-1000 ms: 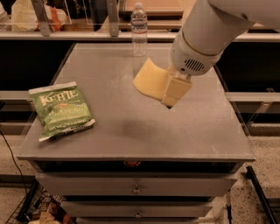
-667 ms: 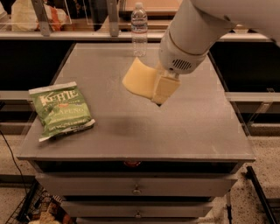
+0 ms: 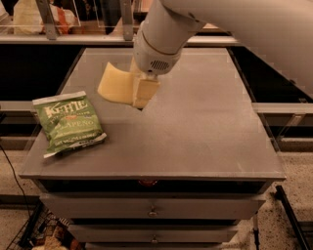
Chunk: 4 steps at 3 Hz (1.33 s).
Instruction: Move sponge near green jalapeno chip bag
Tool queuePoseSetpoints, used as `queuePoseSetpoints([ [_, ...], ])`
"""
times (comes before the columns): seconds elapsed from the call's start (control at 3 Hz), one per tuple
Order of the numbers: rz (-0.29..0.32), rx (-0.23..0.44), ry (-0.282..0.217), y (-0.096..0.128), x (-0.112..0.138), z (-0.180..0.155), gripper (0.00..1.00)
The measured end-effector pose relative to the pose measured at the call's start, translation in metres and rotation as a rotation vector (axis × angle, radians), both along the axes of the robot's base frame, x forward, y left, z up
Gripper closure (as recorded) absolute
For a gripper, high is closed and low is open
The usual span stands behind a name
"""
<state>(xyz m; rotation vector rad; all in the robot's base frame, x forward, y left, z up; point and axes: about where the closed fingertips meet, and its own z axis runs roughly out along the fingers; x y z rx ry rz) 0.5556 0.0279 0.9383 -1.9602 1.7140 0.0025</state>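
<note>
The green jalapeno chip bag [image 3: 68, 123] lies flat at the left front of the grey tabletop [image 3: 195, 127], with white "Kettle" lettering facing up. My gripper [image 3: 138, 92] hangs from the white arm above the table's middle left, shut on the pale yellow sponge [image 3: 113, 85]. The sponge is held in the air, tilted, to the upper right of the bag and apart from it. One blocky yellow finger [image 3: 145, 91] shows in front of the sponge.
The tabletop sits on a cabinet with drawers [image 3: 152, 212]. A counter with metal posts [image 3: 126, 19] and bagged items [image 3: 34, 14] runs behind the table. A wire basket [image 3: 34, 232] is on the floor at lower left.
The arm has carried the sponge leftward across the table, closer to the chip bag. The water bottle at the back is now hidden behind the arm. The bag has not moved.
</note>
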Motion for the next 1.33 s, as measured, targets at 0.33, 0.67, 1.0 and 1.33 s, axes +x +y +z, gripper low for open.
queuePoseSetpoints([
  [0.33,0.123,0.005,0.004,0.045,0.015,-0.009,1.00],
  [0.67,0.182,0.013,0.000,0.080,0.035,-0.019,1.00],
  [1.0,0.189,0.004,-0.019,0.102,0.056,-0.030,1.00],
  [1.33,0.187,0.000,-0.023,0.112,0.071,-0.039,0.82],
])
